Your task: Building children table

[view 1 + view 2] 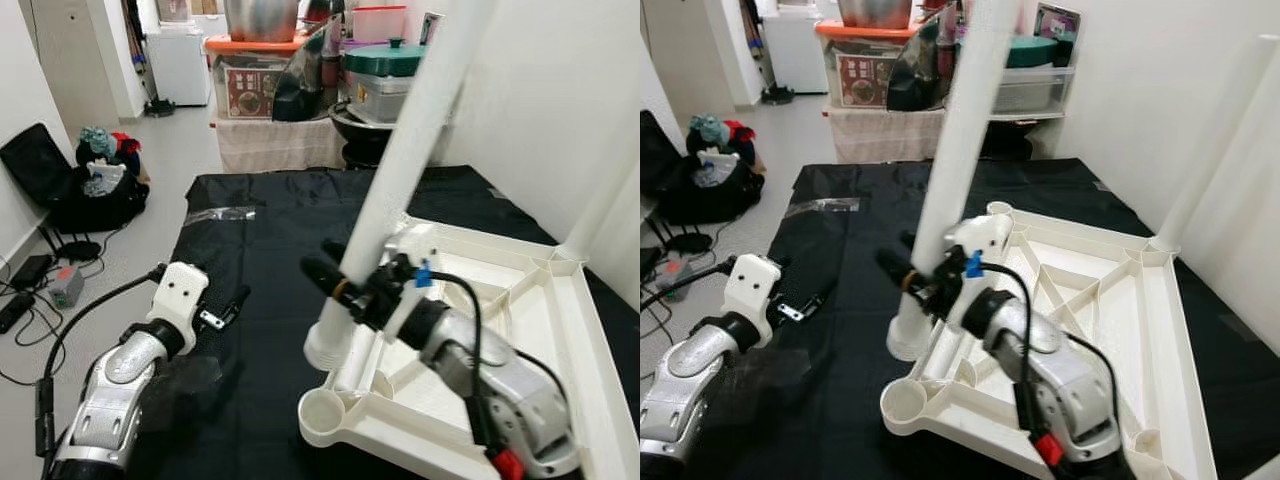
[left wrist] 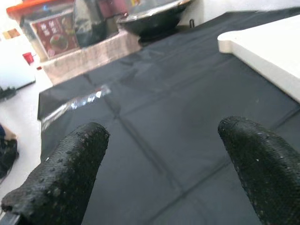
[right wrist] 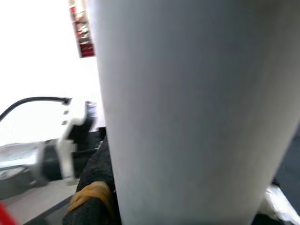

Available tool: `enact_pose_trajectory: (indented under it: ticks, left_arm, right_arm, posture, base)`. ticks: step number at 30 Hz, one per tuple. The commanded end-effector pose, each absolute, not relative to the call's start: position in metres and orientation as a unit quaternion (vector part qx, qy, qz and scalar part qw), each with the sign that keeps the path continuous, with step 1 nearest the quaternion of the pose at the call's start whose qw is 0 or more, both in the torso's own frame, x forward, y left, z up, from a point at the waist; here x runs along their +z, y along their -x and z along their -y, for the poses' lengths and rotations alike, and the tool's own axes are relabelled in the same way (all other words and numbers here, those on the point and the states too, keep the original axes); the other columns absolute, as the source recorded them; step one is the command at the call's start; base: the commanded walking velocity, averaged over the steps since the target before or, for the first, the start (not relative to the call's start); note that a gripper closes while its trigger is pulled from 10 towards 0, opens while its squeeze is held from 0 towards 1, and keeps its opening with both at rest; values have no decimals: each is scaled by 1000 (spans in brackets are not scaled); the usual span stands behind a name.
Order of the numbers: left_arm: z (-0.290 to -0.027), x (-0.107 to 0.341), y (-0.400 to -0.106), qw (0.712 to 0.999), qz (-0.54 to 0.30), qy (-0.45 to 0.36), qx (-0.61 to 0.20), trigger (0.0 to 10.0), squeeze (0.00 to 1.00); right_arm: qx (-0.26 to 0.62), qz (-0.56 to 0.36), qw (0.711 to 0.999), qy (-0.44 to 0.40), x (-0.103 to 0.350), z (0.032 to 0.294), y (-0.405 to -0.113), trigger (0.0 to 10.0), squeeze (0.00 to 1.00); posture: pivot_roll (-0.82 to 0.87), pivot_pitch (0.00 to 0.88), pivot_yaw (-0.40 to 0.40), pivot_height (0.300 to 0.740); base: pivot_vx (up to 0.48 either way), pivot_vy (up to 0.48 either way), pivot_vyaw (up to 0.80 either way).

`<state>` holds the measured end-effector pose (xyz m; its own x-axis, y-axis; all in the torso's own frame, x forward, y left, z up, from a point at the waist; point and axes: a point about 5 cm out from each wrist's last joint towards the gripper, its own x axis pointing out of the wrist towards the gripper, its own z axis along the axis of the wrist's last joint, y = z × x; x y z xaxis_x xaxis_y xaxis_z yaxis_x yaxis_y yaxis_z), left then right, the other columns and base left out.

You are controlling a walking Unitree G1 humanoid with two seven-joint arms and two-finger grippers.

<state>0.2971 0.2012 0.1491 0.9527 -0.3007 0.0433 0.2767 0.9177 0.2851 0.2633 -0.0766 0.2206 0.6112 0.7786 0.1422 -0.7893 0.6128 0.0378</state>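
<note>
Right gripper is clamped on the white table leg, low on the tube, w/ its foot end just above the black mat beside the upturned tabletop, near the corner socket. Leg looks like light hollow plastic, stiff but smooth, so prob. slippery; a low hold lets the long top swing. Left gripper hovers over the mat, fingers apart, holding nothing.

A black mat is spread over a raised table. White walls are seen to the right. Stacked storage boxes, pots and a dark bag are kept behind.
</note>
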Motion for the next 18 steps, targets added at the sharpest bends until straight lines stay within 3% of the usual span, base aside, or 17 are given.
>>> enact_pose_trajectory:
  ticks: [1, 8, 14, 18]
  left_arm:
    - [-205, 151, -295, 977, 43, -146, -149, 10000, 0]
    - [-206, 151, -296, 977, 43, -147, -147, 10000, 0]
    - [-203, 151, -297, 976, 46, -147, -154, 10000, 0]
    - [-203, 151, -298, 976, 46, -148, -154, 10000, 0]
  right_arm:
    - [457, 51, 887, -32, 216, 72, -260, 10000, 0]
    - [491, 13, 871, 3, 198, 83, -251, 10000, 0]
    - [482, -19, 876, 22, 182, 108, -253, 10000, 0]
    - [483, -17, 875, 14, 184, 108, -252, 10000, 0]
  posture:
    - [92, 0, -69, 740]
    - [90, 0, -69, 740]
    - [89, 0, -61, 740]
    - [87, 0, -57, 740]
  base:
    - [0, 0, 0]
    - [0, 0, 0]
    - [0, 0, 0]
    - [0, 0, 0]
